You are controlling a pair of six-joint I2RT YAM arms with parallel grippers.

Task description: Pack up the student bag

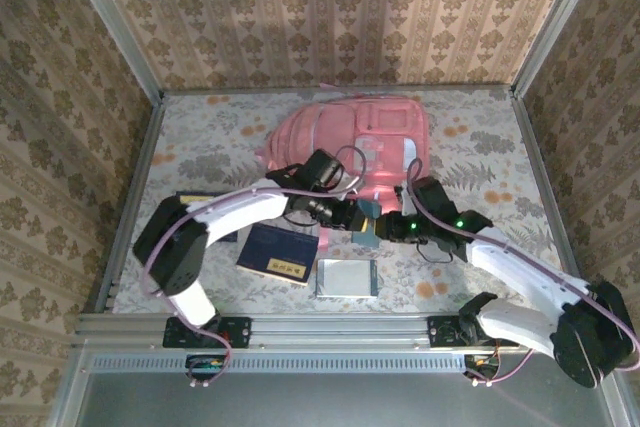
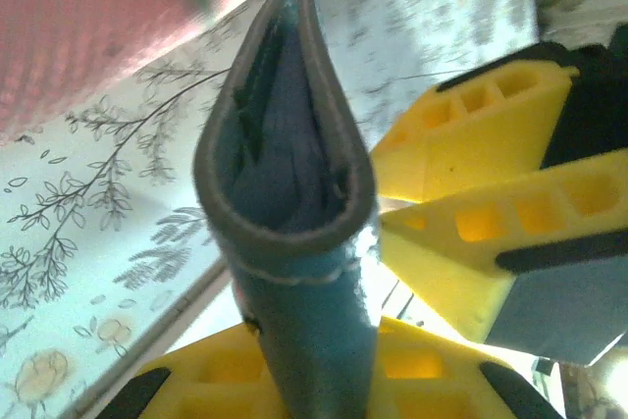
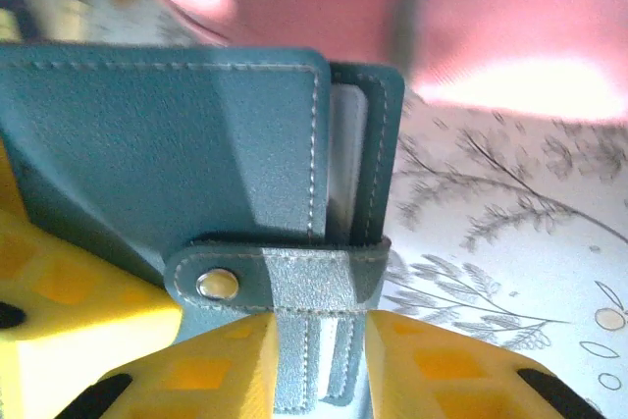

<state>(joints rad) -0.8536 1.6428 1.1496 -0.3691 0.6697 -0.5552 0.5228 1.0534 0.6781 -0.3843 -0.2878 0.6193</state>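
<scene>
Nearest us, well on the near side of the student bag (image 1: 350,137), a grey notebook (image 1: 347,277) and a dark blue book (image 1: 275,252) lie flat on the counter (image 1: 480,147), side by side and unpacked. We judge they wait there because both arms are busy with one item.

Closer to the bag, just short of its near edge, the two arms meet on a teal notebook (image 1: 367,222) with a snap strap, held clear of the counter. The left claw (image 2: 314,380) is narrowed on it: the notebook stands between its yellow fingers (image 2: 177,390), seen end-on. The right claw (image 3: 319,360) flanks the strap end from the other side, fingers close against the cover, but we cannot tell whether it presses or merely sits alongside. We read this as a hand-over or a shared hold, meant to bring the notebook edge-first so it can slip into the bag.

The left arm bows out to the bag's near-left, elbow wide, forearm sweeping in toward the centre. The right arm mirrors it from the near-right, elbow far out, wrist stretched toward the bag.

Farthest, the bag lies flat on the counter beyond both claws, front pockets up. We cannot tell whether its main opening is unzipped.
</scene>
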